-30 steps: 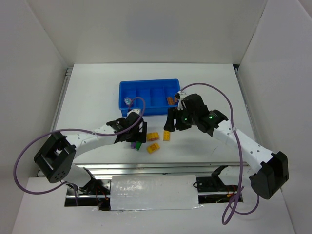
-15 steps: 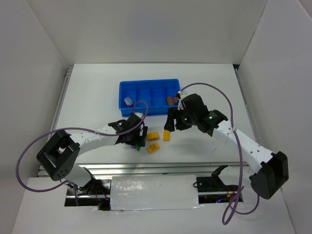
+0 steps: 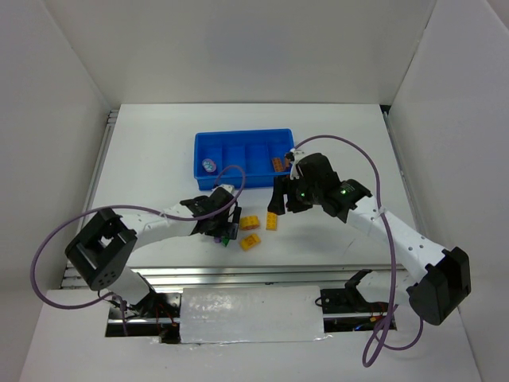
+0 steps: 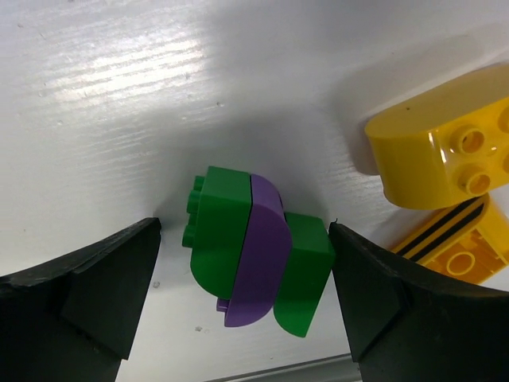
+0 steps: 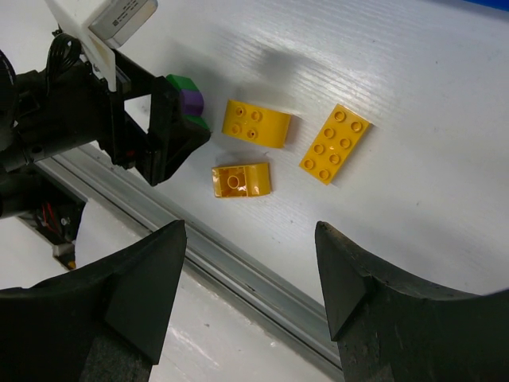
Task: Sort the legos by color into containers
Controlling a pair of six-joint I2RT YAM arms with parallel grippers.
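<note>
Straddling the green-and-purple lego stack (image 4: 262, 263) on the table (image 4: 119, 79), left gripper (image 4: 244, 243) stood fully released, nothing held. Looked like the pick step; next called for closing squarely, then lifting to the blue tray (image 3: 246, 183).

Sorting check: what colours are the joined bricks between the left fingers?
Joined bricks: green with purple sandwiched between; clearest in left wrist view.

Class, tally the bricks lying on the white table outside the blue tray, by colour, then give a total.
Yellow bricks: 3
Green bricks: 2
Purple brick: 1
Total: 6
</note>
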